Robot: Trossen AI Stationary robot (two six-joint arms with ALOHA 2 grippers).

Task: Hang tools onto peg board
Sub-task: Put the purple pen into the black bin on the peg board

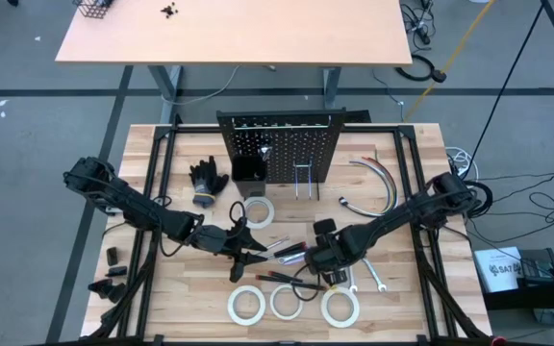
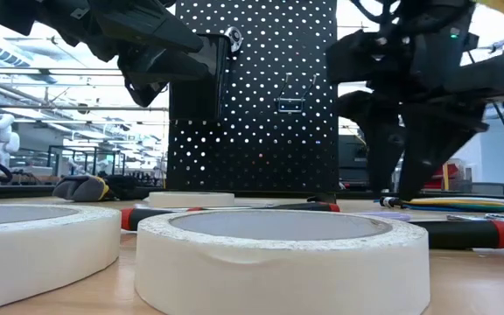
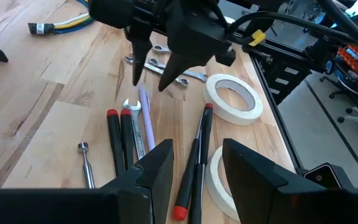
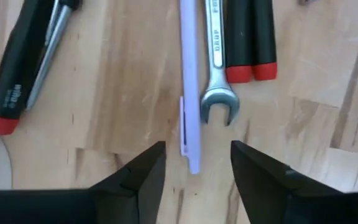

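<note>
The tools lie in a loose bunch at the middle of the table (image 1: 287,252). A silver open-end wrench (image 4: 215,68) lies beside a lilac pen (image 4: 189,93). Two red-and-black screwdrivers (image 4: 248,37) lie on the wrench's other side, and others lie apart. A small ratchet (image 3: 86,163) lies near them. My right gripper (image 4: 197,165) hovers open above the pen and wrench head, fingers pointing down. My left gripper (image 3: 197,165) is open on the bunch's left side, above a screwdriver (image 3: 194,155). The peg board (image 1: 279,144) stands upright at the far side.
Three white tape rolls (image 1: 246,304) (image 1: 287,302) (image 1: 339,308) lie at the near edge, and another (image 1: 255,210) lies before the peg board. Black gloves (image 1: 208,181) lie left of the board and curved hoses (image 1: 383,178) right of it. More wrenches (image 3: 166,70) lie past the right gripper.
</note>
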